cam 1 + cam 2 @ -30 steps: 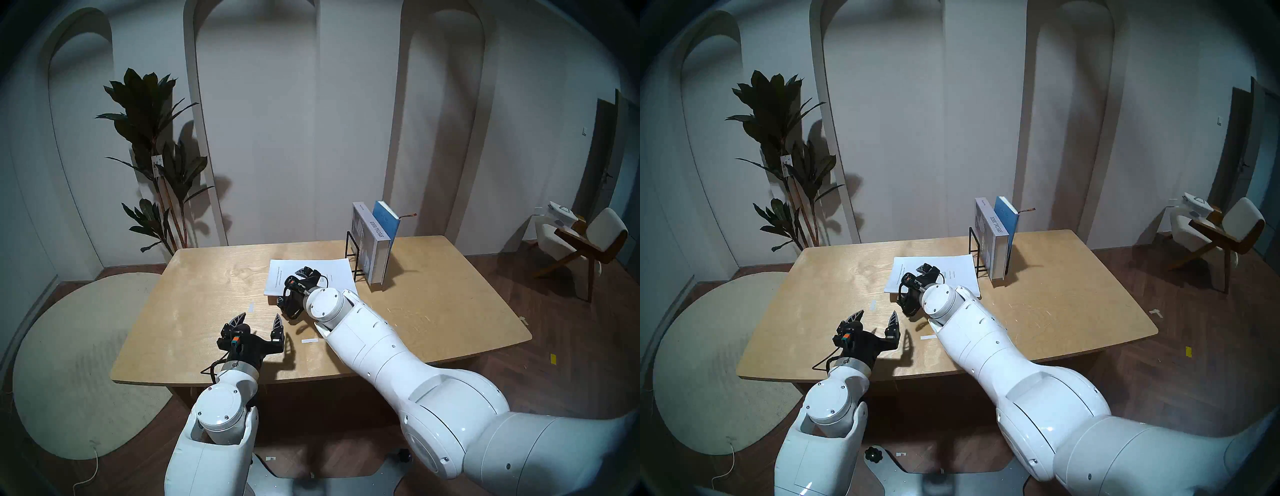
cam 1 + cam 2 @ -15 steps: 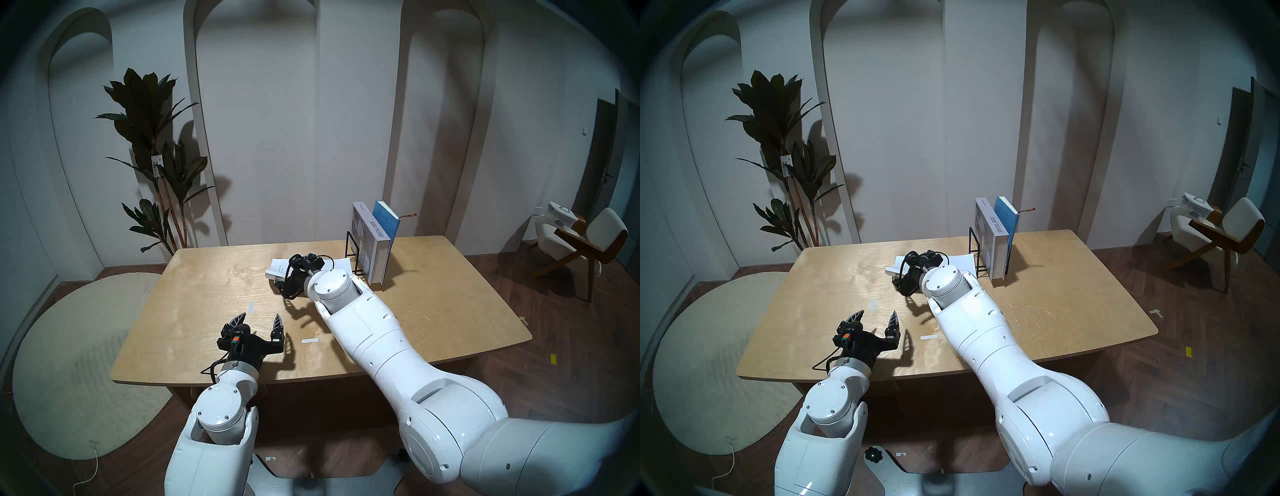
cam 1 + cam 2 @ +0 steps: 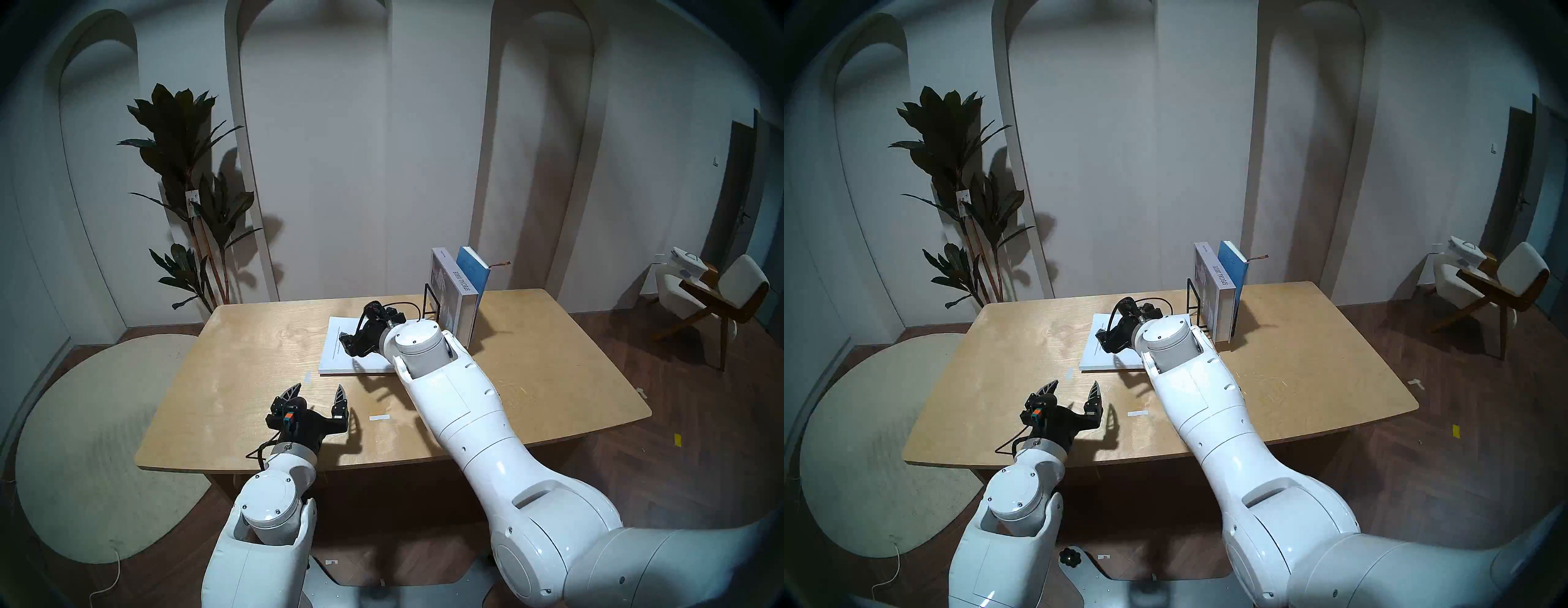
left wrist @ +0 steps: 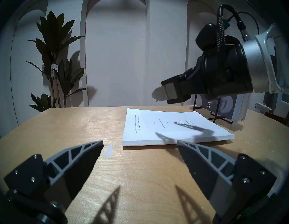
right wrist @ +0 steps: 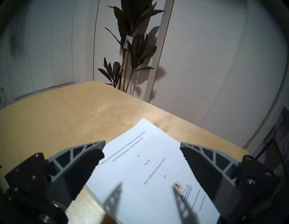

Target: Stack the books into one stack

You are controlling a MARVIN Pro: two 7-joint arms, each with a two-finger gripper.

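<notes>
Right gripper [image 5: 142, 150] has lifted clear since half a second ago, jaws spread and empty; white book [image 3: 339, 352] that was tipped up beneath it now lies flat on the table [image 3: 254, 339] directly below. Grey book [image 3: 460, 301] and blue book [image 3: 473, 271] stand unmoved in the black wire rack [image 3: 430, 303], just beyond its wrist. Left gripper [image 3: 319, 392] unchanged near the front edge, released and empty.

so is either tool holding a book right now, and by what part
Nothing is held: the right tool hangs open above the white book, and the left tool is open too.
</notes>
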